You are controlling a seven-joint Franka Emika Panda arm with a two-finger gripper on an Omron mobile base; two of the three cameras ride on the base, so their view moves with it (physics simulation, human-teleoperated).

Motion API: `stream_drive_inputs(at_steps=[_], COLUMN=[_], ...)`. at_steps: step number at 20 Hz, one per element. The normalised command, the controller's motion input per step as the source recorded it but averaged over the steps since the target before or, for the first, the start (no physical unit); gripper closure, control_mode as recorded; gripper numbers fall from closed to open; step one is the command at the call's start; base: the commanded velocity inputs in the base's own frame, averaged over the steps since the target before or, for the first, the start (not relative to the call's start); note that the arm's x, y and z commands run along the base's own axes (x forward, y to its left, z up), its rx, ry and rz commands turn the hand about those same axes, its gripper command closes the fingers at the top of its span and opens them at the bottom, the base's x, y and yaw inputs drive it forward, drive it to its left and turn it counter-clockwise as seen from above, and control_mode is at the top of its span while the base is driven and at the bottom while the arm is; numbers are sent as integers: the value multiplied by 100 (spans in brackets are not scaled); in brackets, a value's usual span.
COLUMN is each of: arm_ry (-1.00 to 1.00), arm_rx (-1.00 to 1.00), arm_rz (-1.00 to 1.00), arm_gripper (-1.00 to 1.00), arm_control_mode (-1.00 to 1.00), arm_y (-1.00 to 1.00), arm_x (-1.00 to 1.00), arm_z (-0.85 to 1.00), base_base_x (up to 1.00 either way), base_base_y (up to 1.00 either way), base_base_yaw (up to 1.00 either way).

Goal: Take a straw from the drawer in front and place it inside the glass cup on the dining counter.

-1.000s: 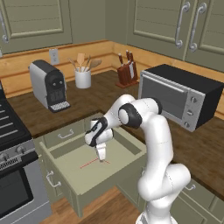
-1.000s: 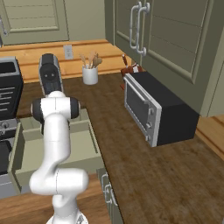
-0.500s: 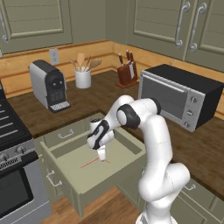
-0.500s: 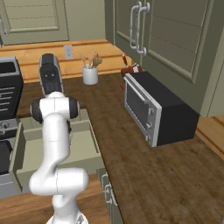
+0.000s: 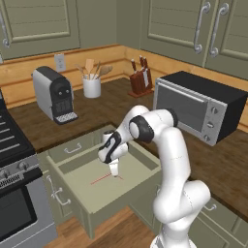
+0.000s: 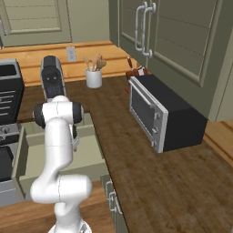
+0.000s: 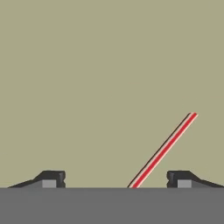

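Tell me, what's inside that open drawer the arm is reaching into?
Inside the drawer lies a thin red straw on the pale floor, with the open gripper right over it. The arm leaves the straw's far end in view.

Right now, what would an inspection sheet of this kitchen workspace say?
Surface: dark wood worktop, with the drawer pulled open below it.
Job's things: red straw lying flat on the drawer floor.
Clutter: coffee machine, utensil crock, knife block, toaster oven.
Grippers: gripper pointing down into the drawer, jaws apart on either side of the straw, not yet closed on it.
Cables: nothing seen.
Surroundings: stove beside the drawer, green cupboards above.
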Motion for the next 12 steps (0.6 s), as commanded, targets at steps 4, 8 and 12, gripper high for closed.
stream_drive_inputs(at_steps=[4, 8, 12], arm_ry=[-10, -15, -14], arm_rx=[0, -1, -7], arm_rz=[-21, -23, -19], arm_gripper=[-100, -100, -100], arm_control_mode=[-100, -100, -100], arm_y=[16, 17, 5], arm_x=[-64, -64, -9], arm_z=[-2, -4, -28], base_base_x=[0, 0, 0], base_base_y=[0, 0, 0], base_base_yaw=[0, 0, 0])
